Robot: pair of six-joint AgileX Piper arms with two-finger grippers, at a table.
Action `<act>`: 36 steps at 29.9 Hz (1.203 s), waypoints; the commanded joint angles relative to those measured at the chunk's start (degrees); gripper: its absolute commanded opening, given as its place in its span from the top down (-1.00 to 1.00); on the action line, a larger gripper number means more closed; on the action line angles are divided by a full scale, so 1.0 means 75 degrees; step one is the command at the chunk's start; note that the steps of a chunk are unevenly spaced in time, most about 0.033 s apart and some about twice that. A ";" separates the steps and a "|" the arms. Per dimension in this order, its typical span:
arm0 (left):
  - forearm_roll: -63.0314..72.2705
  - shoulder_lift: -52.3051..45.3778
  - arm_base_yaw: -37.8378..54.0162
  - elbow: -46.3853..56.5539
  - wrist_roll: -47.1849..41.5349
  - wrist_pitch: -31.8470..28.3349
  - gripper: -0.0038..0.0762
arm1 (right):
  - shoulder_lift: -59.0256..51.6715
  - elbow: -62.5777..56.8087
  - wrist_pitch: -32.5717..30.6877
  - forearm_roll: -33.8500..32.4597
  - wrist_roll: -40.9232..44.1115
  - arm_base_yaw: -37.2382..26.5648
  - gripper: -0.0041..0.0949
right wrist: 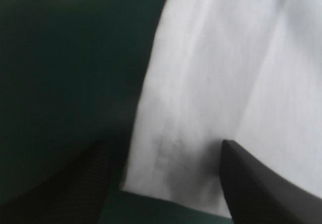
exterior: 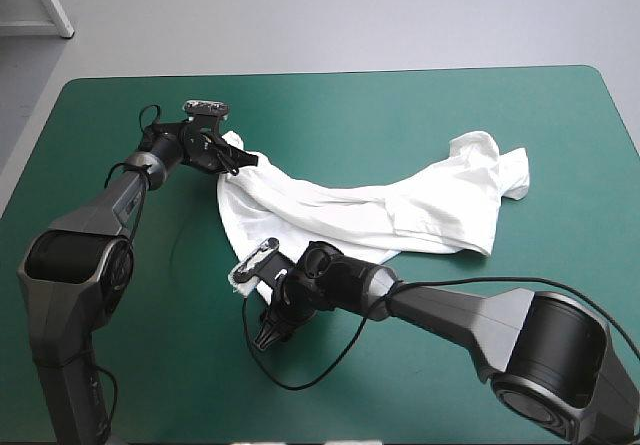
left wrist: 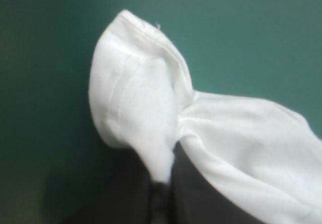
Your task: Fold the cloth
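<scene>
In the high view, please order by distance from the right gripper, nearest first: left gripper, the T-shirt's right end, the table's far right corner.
1. Left gripper, on the T-shirt, far left.
2. T-shirt's right end, right of centre.
3. Table's far right corner.

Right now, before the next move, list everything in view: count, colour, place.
T-shirt: one, white, lying crumpled and partly spread from the table's middle toward its right side.
Table cover: one, teal-green, under everything, bare along the far edge and the near left.
Left gripper: one, black, at the T-shirt's far left corner, jaws shut on a pinch of the cloth.
Right gripper: one, black, at the T-shirt's near left edge, jaws open with the cloth's edge between them.
</scene>
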State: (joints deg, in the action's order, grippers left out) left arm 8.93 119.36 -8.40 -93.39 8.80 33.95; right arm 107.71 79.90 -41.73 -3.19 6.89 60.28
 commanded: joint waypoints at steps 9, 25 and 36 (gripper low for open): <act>-0.0079 -0.0385 0.0017 -0.0149 0.0051 0.0367 0.92 | 0.0025 0.0226 0.0150 0.0275 0.0167 0.0017 0.81; -0.0079 -0.2945 0.0017 -0.1725 0.0051 0.1427 0.93 | -0.3147 0.1887 -0.2485 -0.3946 0.2213 0.0002 0.95; -0.0215 -0.5090 0.0017 -0.4749 0.0051 0.1812 0.93 | -0.3954 0.6696 -0.3871 -0.5496 0.0589 0.0002 0.95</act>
State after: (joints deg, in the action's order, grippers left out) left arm 7.81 86.25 -8.40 -122.92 9.29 51.78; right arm 80.03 121.57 -71.63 -40.11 14.90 60.43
